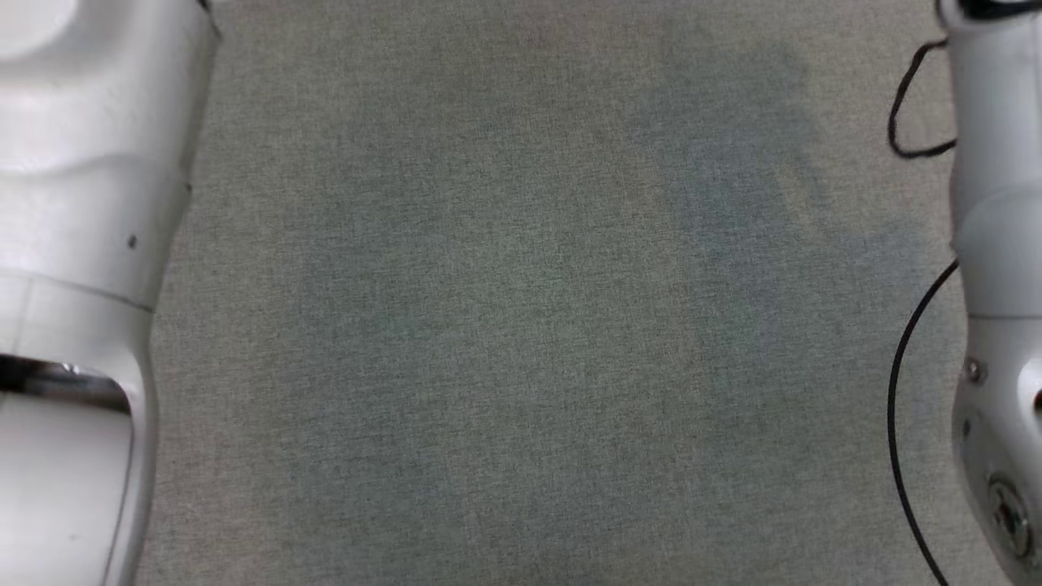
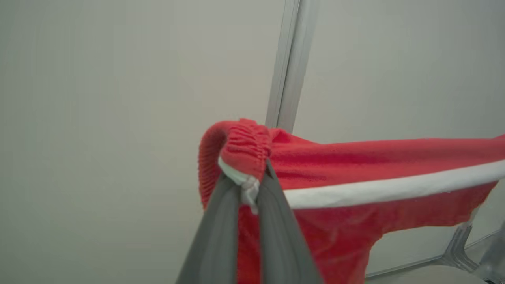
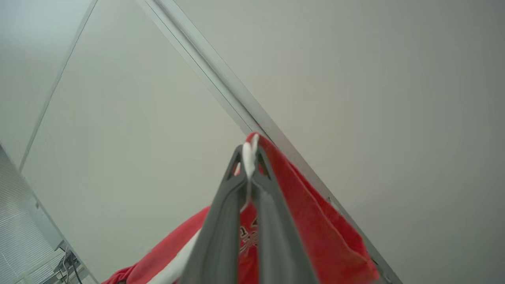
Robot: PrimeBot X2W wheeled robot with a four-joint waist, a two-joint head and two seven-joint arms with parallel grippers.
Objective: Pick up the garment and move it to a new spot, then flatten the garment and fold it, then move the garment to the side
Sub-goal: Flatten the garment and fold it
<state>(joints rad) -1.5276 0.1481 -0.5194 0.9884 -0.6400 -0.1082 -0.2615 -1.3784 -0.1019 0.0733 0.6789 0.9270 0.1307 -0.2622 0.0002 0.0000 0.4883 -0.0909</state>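
Note:
The garment (image 2: 355, 165) is red knit cloth with a white stripe and an elastic waistband. In the left wrist view my left gripper (image 2: 247, 179) is shut on the gathered waistband, and the cloth stretches away to the right. In the right wrist view my right gripper (image 3: 248, 157) is shut on a red and white edge of the garment (image 3: 307, 213), which hangs down past the fingers. Both wrist views look up at pale walls, so the garment is held up in the air. The head view holds my two pale forearms at the left (image 1: 81, 244) and right (image 1: 997, 244) edges.
A grey cloth-covered table top (image 1: 521, 325) spreads below the head camera. Black cables (image 1: 904, 122) loop beside the right forearm. Pale wall panels with a metal joint strip (image 2: 290, 63) stand behind the garment, and window blinds (image 3: 19, 221) show at the lower left of the right wrist view.

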